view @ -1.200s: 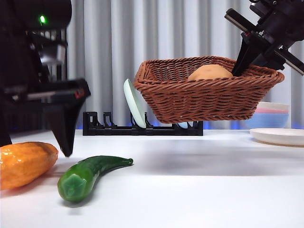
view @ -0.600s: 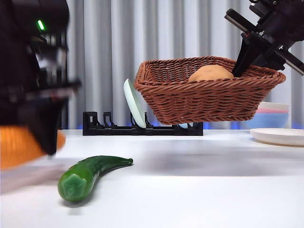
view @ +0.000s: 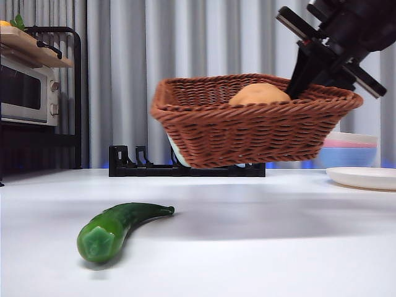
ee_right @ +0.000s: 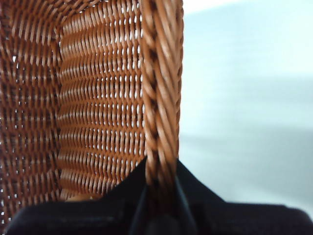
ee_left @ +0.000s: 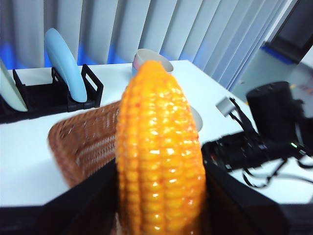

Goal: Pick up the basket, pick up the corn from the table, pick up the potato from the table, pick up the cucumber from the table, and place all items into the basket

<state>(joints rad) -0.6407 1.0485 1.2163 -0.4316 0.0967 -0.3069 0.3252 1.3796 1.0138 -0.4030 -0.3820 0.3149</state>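
1. Two grippers are at work. The right gripper (ee_right: pixel 160 188) has its two black jaws clamped on the braided rim of the basket (view: pixel 253 127); in the right wrist view the rim runs straight up from between the jaws, one jaw on the inner side and one on the outer side.
2. In the front view this gripper (view: pixel 296 83) comes from the upper right corner and holds the basket in the air, clear of the table (view: pixel 260 247), a little tilted.
3. The potato (view: pixel 258 94) lies inside the basket, just beside the held rim; only its top shows over the rim.
4. The left gripper (ee_left: pixel 159 196) has its jaws closed on the corn (ee_left: pixel 159 156), one jaw at each side of the lower part. The corn stands up from the jaws and fills the middle of the left wrist view.
5. Beyond the corn, the basket (ee_left: pixel 85 142) and the other arm (ee_left: pixel 259 137) are seen, blurred.
6. The cucumber (view: pixel 117 229) lies on the table, well apart from both grippers, its thick end toward the camera and its thin stem pointing to the right.
7. Around the cucumber the white surface is free on all sides. Behind, near the far edge, stand a black dish rack (view: pixel 185 168) and a white plate (view: pixel 364 177).
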